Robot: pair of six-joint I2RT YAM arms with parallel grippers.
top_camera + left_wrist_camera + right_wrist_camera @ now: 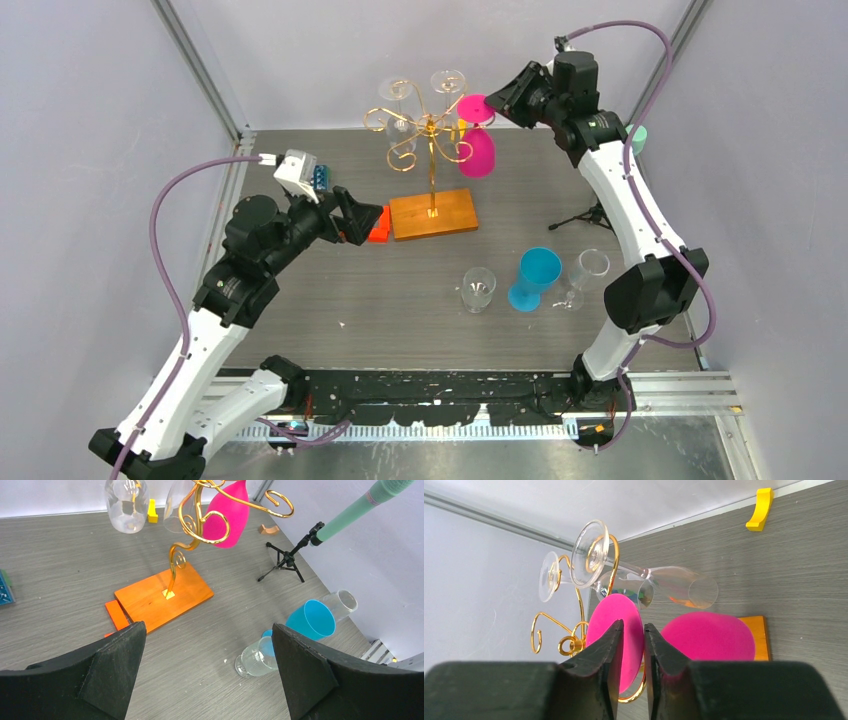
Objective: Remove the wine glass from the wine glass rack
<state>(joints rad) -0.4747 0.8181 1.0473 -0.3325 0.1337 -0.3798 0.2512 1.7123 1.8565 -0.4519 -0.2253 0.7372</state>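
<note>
Three glasses hang upside down on the wine glass rack [430,135], far centre of the counter [330,300]. Which is being taken?

It's the pink wine glass [478,150], on the rack's right side. Around the rim of its foot the right tool [644,630] has jaws nearly together; clenched or not, I cannot tell. Nearer, the left tool [207,627] gapes, released.

What could go wrong?

A sideways pull could catch the foot in the wire, tipping the rack and the clear glasses [398,95].
</note>
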